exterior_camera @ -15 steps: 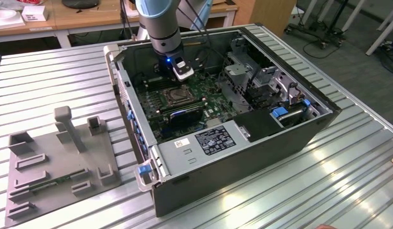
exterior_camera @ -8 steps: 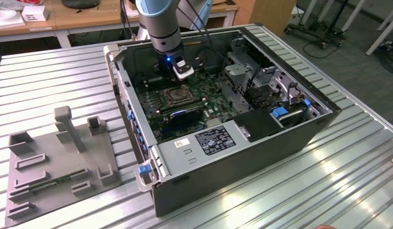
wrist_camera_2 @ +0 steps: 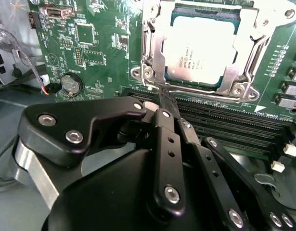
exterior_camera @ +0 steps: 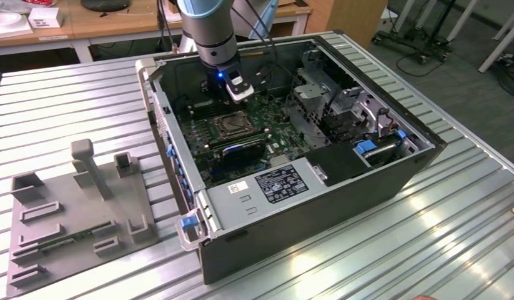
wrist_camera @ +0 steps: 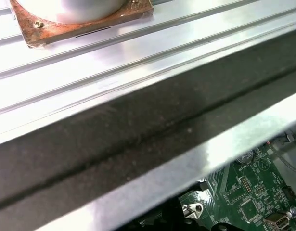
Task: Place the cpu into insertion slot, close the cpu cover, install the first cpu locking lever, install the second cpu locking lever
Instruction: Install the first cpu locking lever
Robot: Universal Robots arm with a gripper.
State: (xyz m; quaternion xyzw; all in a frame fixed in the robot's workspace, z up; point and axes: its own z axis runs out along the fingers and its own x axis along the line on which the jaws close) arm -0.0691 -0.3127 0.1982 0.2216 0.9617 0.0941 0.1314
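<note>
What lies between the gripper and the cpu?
In the second wrist view, the cpu cover, its silvery frame edge, lies between the gripper and the cpu.

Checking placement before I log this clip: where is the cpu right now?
In the second wrist view the cpu lies in the insertion slot, framed by the silvery cpu cover, on the green motherboard just beyond the long black memory slots.

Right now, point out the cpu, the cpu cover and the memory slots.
cpu (wrist_camera_2: 200, 48): second wrist view, middle of its silver top.
cpu cover (wrist_camera_2: 156, 57): second wrist view, a side bar of the frame.
memory slots (wrist_camera_2: 225, 120): second wrist view, along one black slot.
</note>
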